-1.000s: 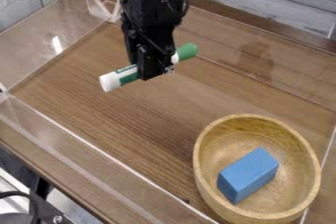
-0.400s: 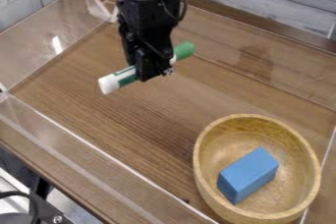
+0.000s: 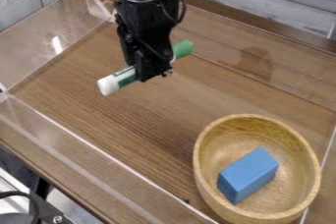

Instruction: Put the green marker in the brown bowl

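The green marker (image 3: pixel 121 80), a white barrel with a green band and cap, hangs level just above the wooden table at upper left. My black gripper (image 3: pixel 151 68) points straight down and is shut on the marker's middle, hiding that part of it. The brown bowl (image 3: pixel 207 159), wide and of tan wood, sits at the lower right, well apart from the gripper. A blue rectangular block (image 3: pixel 249 174) lies inside the bowl.
The wooden table (image 3: pixel 118 140) is ringed by clear plastic walls (image 3: pixel 33 46) on the left, front and back. A white wall edge runs along the upper right.
The gripper and the held marker have shifted very slightly left; the bowl and block stay put.
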`<state>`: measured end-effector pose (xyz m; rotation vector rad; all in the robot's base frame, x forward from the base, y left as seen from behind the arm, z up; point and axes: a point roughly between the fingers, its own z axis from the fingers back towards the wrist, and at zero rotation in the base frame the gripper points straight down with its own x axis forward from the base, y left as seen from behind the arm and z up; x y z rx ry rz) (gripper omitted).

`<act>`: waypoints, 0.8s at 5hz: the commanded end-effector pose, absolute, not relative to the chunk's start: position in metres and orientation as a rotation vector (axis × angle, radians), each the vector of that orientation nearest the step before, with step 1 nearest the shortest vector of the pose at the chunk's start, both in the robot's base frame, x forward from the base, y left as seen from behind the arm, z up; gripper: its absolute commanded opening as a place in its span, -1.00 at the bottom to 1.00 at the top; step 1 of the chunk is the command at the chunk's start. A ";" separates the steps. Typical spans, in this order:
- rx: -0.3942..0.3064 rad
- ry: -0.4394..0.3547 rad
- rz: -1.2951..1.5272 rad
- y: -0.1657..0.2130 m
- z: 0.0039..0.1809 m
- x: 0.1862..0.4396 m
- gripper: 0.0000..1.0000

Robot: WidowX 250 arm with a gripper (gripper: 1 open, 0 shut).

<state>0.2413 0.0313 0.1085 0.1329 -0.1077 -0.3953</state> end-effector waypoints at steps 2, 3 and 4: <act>0.161 -0.177 -0.364 0.025 0.124 0.241 -1.00; 0.166 -0.188 -0.338 0.020 0.126 0.238 -1.00; 0.170 -0.197 -0.315 0.016 0.128 0.236 -1.00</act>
